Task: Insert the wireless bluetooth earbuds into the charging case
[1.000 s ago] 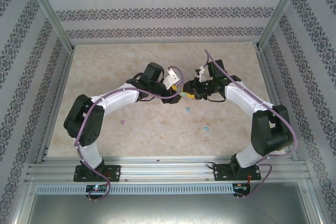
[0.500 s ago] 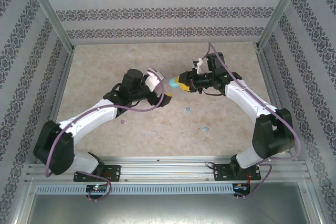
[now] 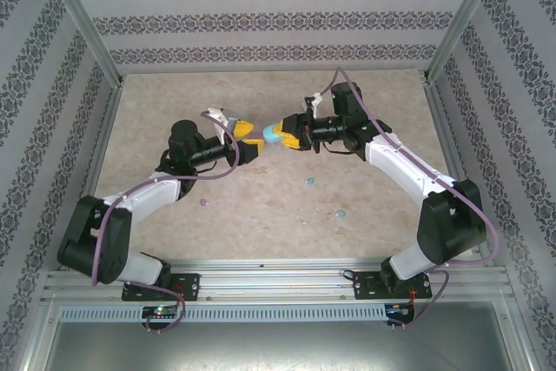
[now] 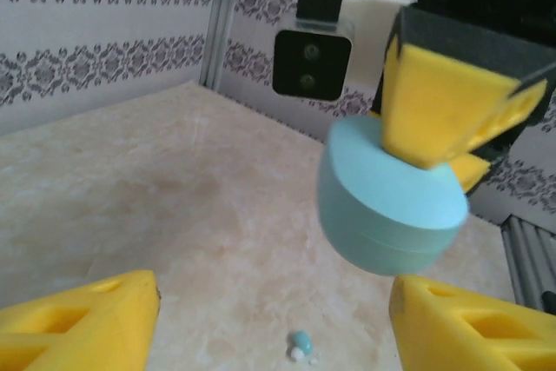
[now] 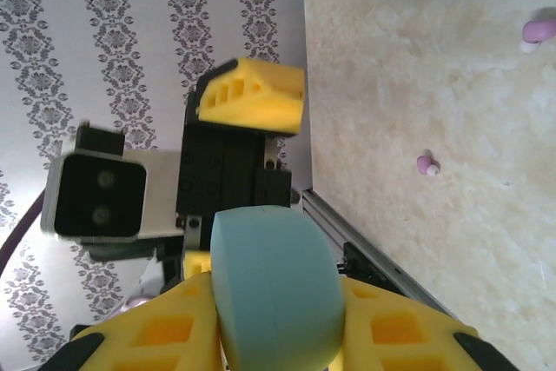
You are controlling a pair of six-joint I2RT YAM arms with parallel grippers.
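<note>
- Nearest me on the table [image 3: 156, 110], a light blue earbud [image 3: 340, 213] lies loose right of centre. A pink earbud [image 3: 204, 202] lies well apart from it on the left.
- A little farther, a second blue earbud [image 3: 310, 182] lies on the bare tabletop.
- Beyond that, my left gripper [image 3: 252, 138] points right, its jaws spread apart with nothing between them.
- Just right of it, my right gripper [image 3: 283, 134] is clamped on the blue charging case [image 3: 272, 135], held above the table. Its lid looks closed, so I cannot tell what is inside.
</note>
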